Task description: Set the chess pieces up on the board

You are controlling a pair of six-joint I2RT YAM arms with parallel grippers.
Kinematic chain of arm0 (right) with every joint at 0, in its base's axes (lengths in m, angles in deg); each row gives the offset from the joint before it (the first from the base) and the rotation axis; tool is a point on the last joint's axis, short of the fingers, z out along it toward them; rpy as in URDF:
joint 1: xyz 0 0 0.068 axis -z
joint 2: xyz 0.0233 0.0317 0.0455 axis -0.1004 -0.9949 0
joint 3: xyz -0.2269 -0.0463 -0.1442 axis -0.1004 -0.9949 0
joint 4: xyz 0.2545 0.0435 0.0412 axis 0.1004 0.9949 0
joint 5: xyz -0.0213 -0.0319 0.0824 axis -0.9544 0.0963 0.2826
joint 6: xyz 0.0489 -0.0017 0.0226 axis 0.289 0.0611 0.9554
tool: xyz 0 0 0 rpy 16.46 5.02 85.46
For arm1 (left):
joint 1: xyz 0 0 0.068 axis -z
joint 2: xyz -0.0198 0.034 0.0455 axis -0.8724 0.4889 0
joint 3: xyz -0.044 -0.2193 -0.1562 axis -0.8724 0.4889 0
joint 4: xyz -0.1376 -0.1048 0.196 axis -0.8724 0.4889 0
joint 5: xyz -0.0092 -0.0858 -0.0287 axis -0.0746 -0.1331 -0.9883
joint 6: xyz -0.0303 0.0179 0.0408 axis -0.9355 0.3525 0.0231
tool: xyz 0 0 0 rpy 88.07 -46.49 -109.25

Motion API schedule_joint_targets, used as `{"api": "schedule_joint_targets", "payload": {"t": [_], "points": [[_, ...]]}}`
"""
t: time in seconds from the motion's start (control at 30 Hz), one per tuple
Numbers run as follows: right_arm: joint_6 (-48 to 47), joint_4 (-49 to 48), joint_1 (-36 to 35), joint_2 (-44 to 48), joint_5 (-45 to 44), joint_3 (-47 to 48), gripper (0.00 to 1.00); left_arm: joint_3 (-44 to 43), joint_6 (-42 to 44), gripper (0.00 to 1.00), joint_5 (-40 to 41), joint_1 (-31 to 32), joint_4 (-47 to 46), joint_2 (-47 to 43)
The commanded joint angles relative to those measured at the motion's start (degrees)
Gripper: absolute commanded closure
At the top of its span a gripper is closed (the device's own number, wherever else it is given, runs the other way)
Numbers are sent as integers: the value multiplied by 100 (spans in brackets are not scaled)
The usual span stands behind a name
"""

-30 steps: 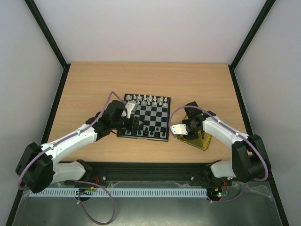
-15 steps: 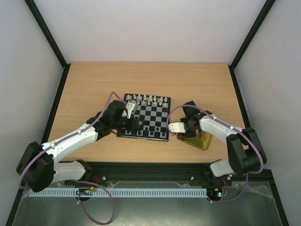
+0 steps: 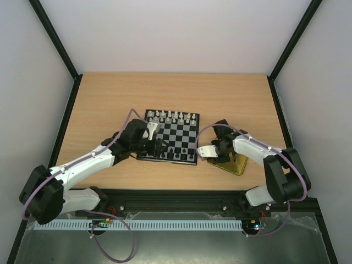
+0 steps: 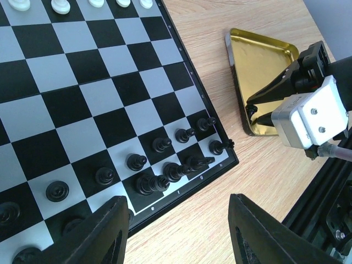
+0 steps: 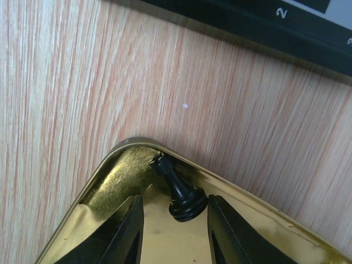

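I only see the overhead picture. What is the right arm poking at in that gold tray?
Observer: One black chess piece lies on its side in a corner of the tray, between the fingers of the right gripper.
Visitor: Has it grabbed it?
Observer: Not that I can see. The fingers stand apart, with a gap on one side of the piece.
Visitor: And the other arm?
Observer: The left gripper is open and empty above the rim of the board, where a few black pieces stand upright.

A white "2" — on the board (image 5: 242, 22) rim
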State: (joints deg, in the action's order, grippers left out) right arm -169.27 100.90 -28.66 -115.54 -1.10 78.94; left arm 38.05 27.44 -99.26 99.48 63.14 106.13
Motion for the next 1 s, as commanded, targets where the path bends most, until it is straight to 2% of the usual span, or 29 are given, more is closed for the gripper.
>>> {"api": "schedule_joint_targets", "payload": {"t": [0.0, 0.33, 0.63, 0.97], "points": [[38, 394, -4, -65, 42, -69, 66, 102, -49, 47, -22, 46, -64, -72], [109, 753, -26, -172, 113, 32, 66, 157, -64, 47, -5, 62, -113, -97], [792, 1205, -66, -915, 91, 622, 67, 196, -69, 47, -13, 81, -129, -92], [921, 1394, -66, -1000, -18, 634, 78, 266, -57, 47, 18, 81, -140, -132]]}}
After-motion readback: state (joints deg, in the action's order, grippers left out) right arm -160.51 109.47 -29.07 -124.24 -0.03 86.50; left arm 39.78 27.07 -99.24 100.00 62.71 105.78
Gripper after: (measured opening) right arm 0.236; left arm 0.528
